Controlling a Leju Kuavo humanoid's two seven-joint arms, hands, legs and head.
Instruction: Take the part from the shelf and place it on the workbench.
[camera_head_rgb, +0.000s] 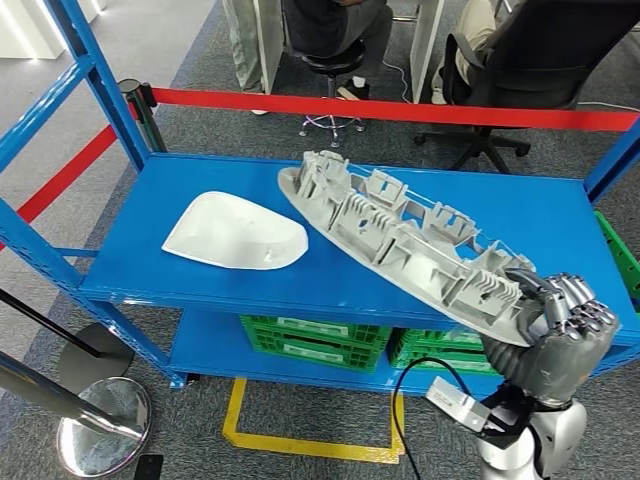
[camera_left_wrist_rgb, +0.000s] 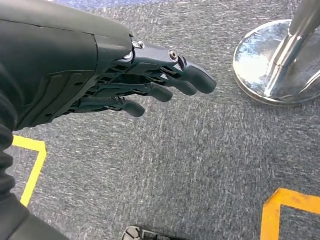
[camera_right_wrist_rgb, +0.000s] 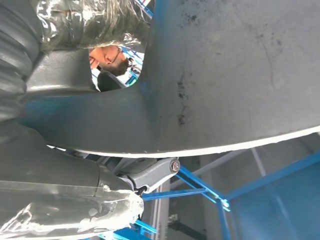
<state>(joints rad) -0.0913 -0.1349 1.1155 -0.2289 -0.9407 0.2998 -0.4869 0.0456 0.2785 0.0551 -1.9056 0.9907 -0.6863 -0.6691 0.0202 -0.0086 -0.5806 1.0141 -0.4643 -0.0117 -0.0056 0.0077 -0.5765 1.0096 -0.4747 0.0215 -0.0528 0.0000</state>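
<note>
A long grey ribbed plastic part (camera_head_rgb: 400, 240) lies slanted over the blue shelf (camera_head_rgb: 151, 280), its near end raised. My right hand (camera_head_rgb: 555, 335) grips that near end at the shelf's front right. In the right wrist view the part's dark smooth underside (camera_right_wrist_rgb: 234, 75) sits against my right hand (camera_right_wrist_rgb: 71, 180), whose thumb reaches under it. A white shell-shaped part (camera_head_rgb: 234, 232) rests flat on the shelf's left half. My left hand (camera_left_wrist_rgb: 124, 80) hangs over grey carpet with its fingers stretched out and holds nothing.
Green crates (camera_head_rgb: 317, 340) sit on the lower shelf. A red barrier tape (camera_head_rgb: 392, 108) runs behind the shelf, with seated people and office chairs (camera_head_rgb: 521, 60) beyond. Chrome stanchion bases (camera_head_rgb: 102, 425) stand at the lower left. Yellow floor tape (camera_head_rgb: 309, 440) marks the carpet.
</note>
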